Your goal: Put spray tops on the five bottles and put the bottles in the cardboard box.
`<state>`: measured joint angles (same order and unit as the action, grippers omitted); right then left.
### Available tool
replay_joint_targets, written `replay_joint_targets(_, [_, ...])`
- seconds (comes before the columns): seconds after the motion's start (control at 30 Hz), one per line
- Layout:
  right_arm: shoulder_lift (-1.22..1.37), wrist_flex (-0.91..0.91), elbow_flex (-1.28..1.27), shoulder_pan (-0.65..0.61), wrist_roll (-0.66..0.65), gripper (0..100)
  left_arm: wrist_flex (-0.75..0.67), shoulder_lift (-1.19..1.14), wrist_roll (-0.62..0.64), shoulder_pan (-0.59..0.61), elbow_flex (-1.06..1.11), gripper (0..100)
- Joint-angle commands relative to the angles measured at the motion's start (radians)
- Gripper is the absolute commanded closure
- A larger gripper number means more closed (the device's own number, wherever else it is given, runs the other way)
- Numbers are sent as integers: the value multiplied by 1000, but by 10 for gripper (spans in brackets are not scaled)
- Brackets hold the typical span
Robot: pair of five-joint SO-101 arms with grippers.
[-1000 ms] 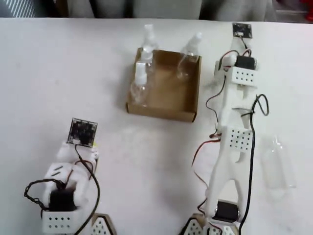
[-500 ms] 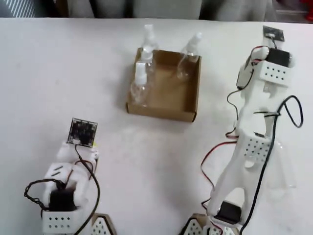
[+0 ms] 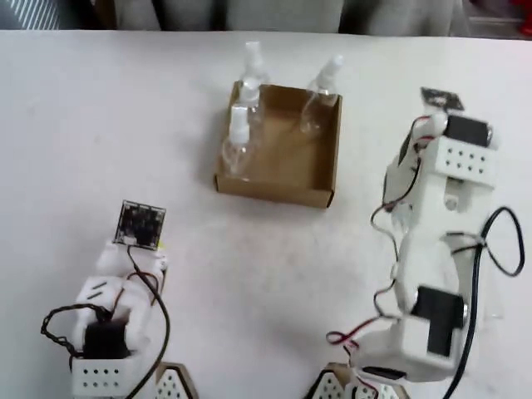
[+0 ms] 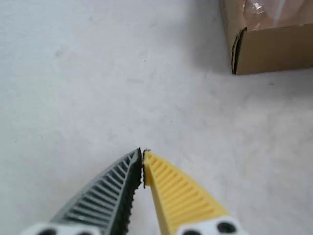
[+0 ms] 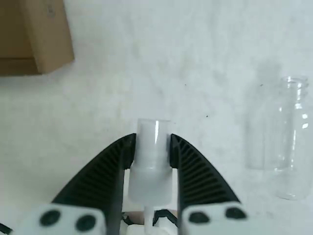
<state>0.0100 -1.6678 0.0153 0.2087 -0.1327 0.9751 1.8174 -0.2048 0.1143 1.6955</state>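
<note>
Your right claw point(image 5: 150, 139) is clamped on a white spray top point(image 5: 149, 161), its black fingers point(image 5: 105, 176) pressing the cap's sides and the clear collar poking out past the tips. Your left claw point(image 4: 142, 154) is pinched together, grey finger against yellow, with nothing between them, low over the bare bench point(image 3: 125, 125).

From the high view, the cardboard box point(image 3: 278, 187) sits at 12 o'clock from the bench's middle, the left arm point(image 3: 116, 316) at 7 o'clock and the right arm point(image 3: 432, 249) at 4 o'clock. That view gives you the capped bottles point(image 3: 237, 141): clear bodies with white spray tops, upright along the box's 9 and 12 o'clock sides. You cannot tell whether the farthest ones stand inside the box or just behind its wall.

Your right wrist view adds an uncapped bottle point(image 5: 288, 142), clear, threaded neck open, on the bench near the claw but apart from it, with a corner of the box farther off. Your left wrist view catches a box corner and clear plastic inside it.
</note>
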Motion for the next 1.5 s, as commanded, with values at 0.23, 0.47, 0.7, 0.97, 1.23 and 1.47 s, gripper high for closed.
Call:
replay_joint_targets(0.23, [-564, 383, -778, -374, -8, 984, 11, 12, -11, -8, -3, 972])
replay_joint_targets(0.47, [-624, 585, -957, -533, -8, 947, 11, 12, -6, -8, -3, 972])
replay_joint_targets(0.7, [-624, 582, -965, -561, -8, 738, 8, 12, -2, -54, -5, 972])
replay_joint_targets(0.97, [-634, 456, -881, -493, -18, 722, 101, 12, 98, -143, -118, 972])
replay_joint_targets(1.23, [-625, 203, -644, -243, -255, 843, 150, -15, 244, -374, -209, 972])
replay_joint_targets(1.47, [-631, 166, -620, -36, -396, 875, 38, -364, 379, -570, -374, 972])
